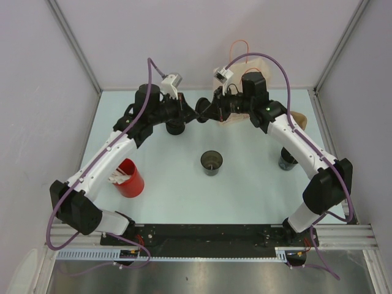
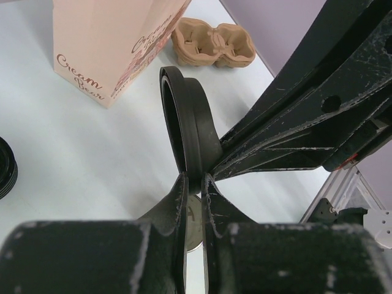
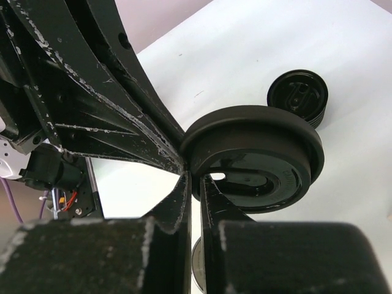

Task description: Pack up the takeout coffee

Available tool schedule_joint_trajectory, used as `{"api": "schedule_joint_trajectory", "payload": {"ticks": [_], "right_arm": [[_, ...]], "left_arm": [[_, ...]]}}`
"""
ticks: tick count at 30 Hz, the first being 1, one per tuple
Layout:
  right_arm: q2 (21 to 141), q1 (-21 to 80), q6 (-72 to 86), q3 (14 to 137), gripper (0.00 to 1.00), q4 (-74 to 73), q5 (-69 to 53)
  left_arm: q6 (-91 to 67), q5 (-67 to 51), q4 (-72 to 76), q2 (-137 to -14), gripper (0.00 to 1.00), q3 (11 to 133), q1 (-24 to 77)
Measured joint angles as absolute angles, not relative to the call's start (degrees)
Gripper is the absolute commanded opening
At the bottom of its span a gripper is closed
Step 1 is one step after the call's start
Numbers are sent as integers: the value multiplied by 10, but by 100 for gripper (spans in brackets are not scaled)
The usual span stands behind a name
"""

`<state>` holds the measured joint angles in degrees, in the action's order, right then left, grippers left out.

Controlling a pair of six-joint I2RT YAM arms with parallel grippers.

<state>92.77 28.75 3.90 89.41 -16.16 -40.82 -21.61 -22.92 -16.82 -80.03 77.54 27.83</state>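
Beyond the lid [image 2: 193, 128], the bag [image 2: 110, 43] is cut off.

Top view: the right arm [image 1: 300, 144] partly hides the paper bag [image 1: 245, 65], the cup carrier [image 1: 298, 117] and the cup [image 1: 286, 162] beside it. The lid [image 1: 203, 117] is partly covered. Left wrist view: the frame edges cut off the lid stack [image 2: 5, 168] and the top of the paper bag.
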Motion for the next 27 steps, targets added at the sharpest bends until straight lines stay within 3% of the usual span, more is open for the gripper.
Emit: {"api": "schedule_joint_trajectory", "payload": {"ticks": [4,5,7,8,11,17,27], "right_arm": [[928,288,36,897,0,-166,-408],[928,287,32,900,0,-170,-408],[928,288,25,903,0,-175,-408],[928,288,22,905,0,-178,-408],[927,288,1,909,0,-192,-407],[926,282,-76,946,0,-283,-397],[952,316,-310,1114,2,-567,-318]], "left_arm": [[-215,-236,-166,-800,29,775,276],[-216,-242,-166,-800,49,775,275],[-222,-263,-163,-800,61,775,273],[-220,-273,-161,-799,72,775,271],[-221,-304,-158,-792,83,776,252],[-214,-335,-160,-754,99,776,143],[-173,-371,-192,-701,100,776,-22]]}}
